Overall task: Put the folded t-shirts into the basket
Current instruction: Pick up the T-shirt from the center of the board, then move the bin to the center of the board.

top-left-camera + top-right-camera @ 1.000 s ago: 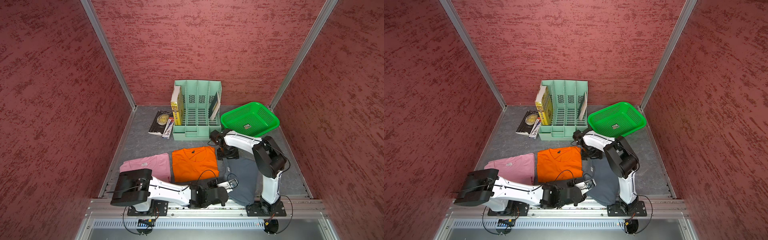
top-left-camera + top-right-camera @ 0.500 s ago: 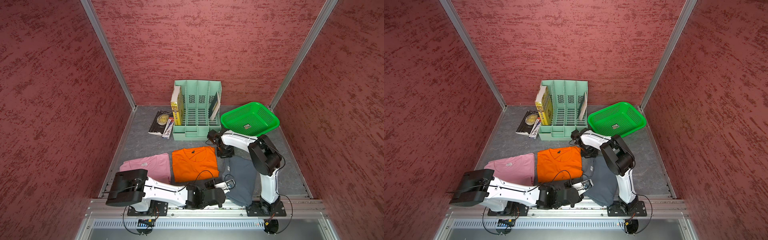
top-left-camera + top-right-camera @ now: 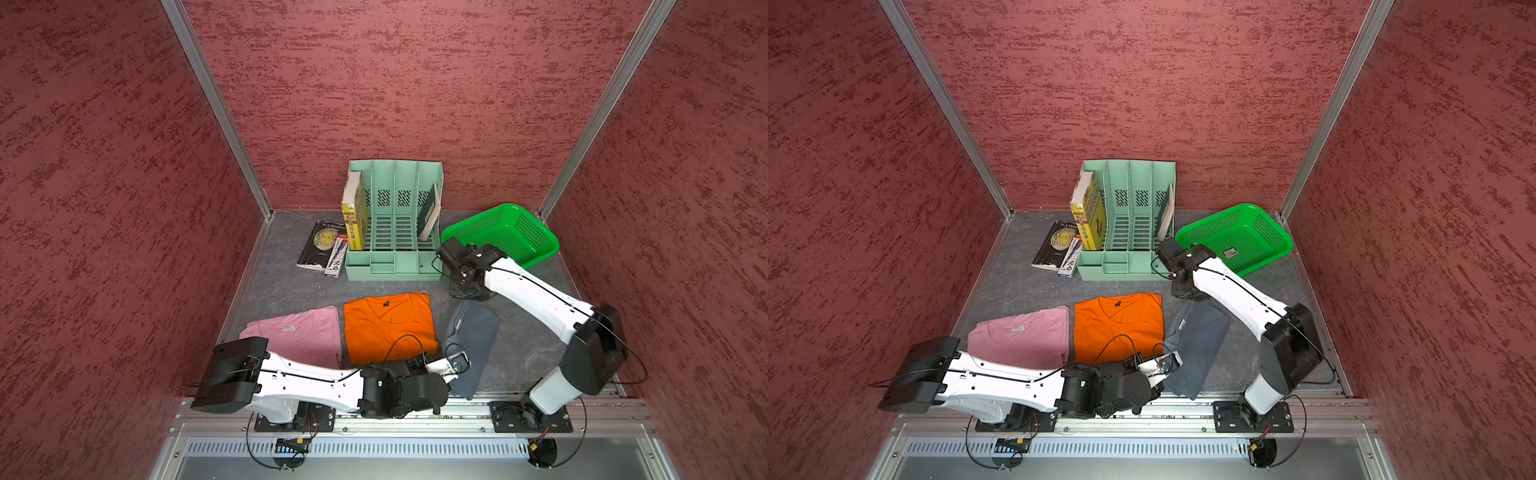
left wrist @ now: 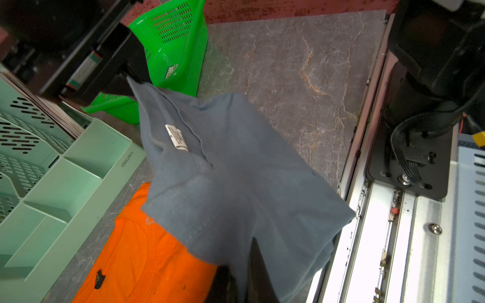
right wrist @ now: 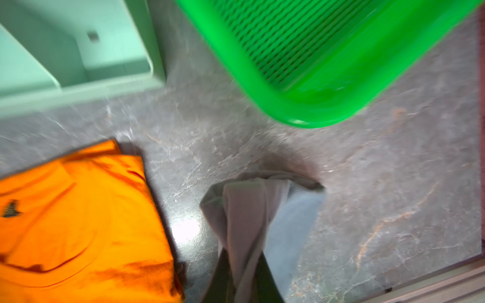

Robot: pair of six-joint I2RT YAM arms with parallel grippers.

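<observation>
The slate grey-blue folded t-shirt (image 3: 473, 332) hangs bunched and stretched between my two grippers, partly off the table. My left gripper (image 4: 240, 283) is shut on its near edge by the front rail, also seen in a top view (image 3: 449, 374). My right gripper (image 5: 242, 275) is shut on its far end, close to the basket's near corner (image 3: 467, 296). The orange t-shirt (image 3: 388, 328) and the pink t-shirt (image 3: 299, 336) lie flat on the table to the left. The bright green basket (image 3: 552, 246) sits at the back right, holding only a small sticker (image 3: 1230, 252).
A mint-green file organizer (image 3: 395, 232) with books stands at the back centre, just left of the basket. A dark book and a pen box (image 3: 322, 245) lie beside it. Red walls close in three sides. The metal rail (image 3: 540, 401) runs along the front.
My right gripper has shut on the far end of the grey-blue t-shirt and lifted it. The shirt has gone from lying flat to hanging narrow between both grippers.
</observation>
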